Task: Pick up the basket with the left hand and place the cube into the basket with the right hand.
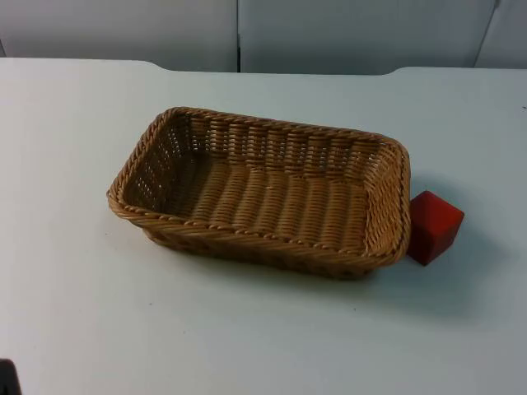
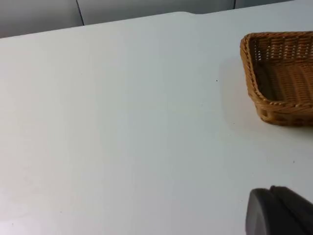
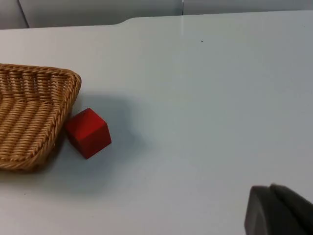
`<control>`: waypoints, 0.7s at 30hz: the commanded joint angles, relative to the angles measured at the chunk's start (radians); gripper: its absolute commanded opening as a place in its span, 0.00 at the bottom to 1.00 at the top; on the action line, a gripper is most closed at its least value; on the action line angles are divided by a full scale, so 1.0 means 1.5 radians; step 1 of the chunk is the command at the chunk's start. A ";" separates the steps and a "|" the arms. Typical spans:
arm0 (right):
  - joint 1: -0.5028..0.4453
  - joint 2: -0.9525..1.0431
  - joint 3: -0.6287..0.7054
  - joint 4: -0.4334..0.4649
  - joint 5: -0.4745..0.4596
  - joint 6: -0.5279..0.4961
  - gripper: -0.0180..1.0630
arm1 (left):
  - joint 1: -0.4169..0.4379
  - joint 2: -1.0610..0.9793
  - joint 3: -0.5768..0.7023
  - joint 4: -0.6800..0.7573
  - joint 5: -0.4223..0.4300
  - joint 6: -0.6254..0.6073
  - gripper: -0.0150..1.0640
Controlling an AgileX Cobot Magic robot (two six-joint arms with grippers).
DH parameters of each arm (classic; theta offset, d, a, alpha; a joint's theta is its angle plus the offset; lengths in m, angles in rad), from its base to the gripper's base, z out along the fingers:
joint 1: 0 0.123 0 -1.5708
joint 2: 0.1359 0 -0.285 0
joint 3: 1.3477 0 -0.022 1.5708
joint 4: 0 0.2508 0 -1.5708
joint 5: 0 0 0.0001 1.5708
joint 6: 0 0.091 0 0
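Both end effectors off objs, basket [image 1: 262,191], red cube [image 1: 434,226] touching, white table [image 1: 74,296], grey partition [image 1: 123,29]

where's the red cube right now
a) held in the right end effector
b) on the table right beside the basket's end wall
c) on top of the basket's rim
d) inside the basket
b: the red cube sits on the white table close against the outside of the basket, whose inside holds nothing.

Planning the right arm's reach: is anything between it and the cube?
Nothing visible. In the right wrist view, only bare table lies before the cube, which sits against the basket wall.
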 commanded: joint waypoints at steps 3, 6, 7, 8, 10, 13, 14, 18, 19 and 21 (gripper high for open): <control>-0.005 -0.003 0.004 0.004 -0.003 0.001 0.01 | 0.001 0.004 -0.015 -0.049 -0.034 -0.002 0.01; -0.005 -0.003 0.004 0.004 -0.003 0.001 0.01 | 0.001 0.076 -0.032 -0.141 -0.069 0.018 0.01; -0.005 -0.003 0.004 0.004 -0.003 0.001 0.01 | 0.001 0.117 -0.038 -0.186 -0.078 0.054 0.01; -0.005 -0.003 0.004 0.004 -0.003 0.001 0.01 | 0.001 0.173 -0.044 -0.223 -0.087 0.091 0.01; -0.005 -0.003 0.004 0.004 -0.003 0.001 0.01 | 0.001 0.287 -0.056 -0.294 -0.088 0.153 0.01; -0.005 -0.003 0.004 0.004 -0.003 0.001 0.01 | 0.001 0.416 -0.075 -0.359 -0.094 0.227 0.01; -0.005 -0.003 0.004 0.004 -0.003 0.001 0.01 | 0.001 0.480 -0.089 -0.396 -0.097 0.263 0.03; -0.005 -0.003 0.004 0.004 -0.003 0.001 0.01 | 0.001 0.680 -0.165 -0.506 -0.094 0.372 0.22; -0.005 -0.003 0.004 0.004 -0.003 0.001 0.01 | 0.001 0.698 -0.174 -0.516 -0.092 0.384 0.27; -0.005 -0.003 0.004 0.004 -0.003 0.001 0.01 | -0.008 0.799 -0.228 -0.532 -0.091 0.406 0.46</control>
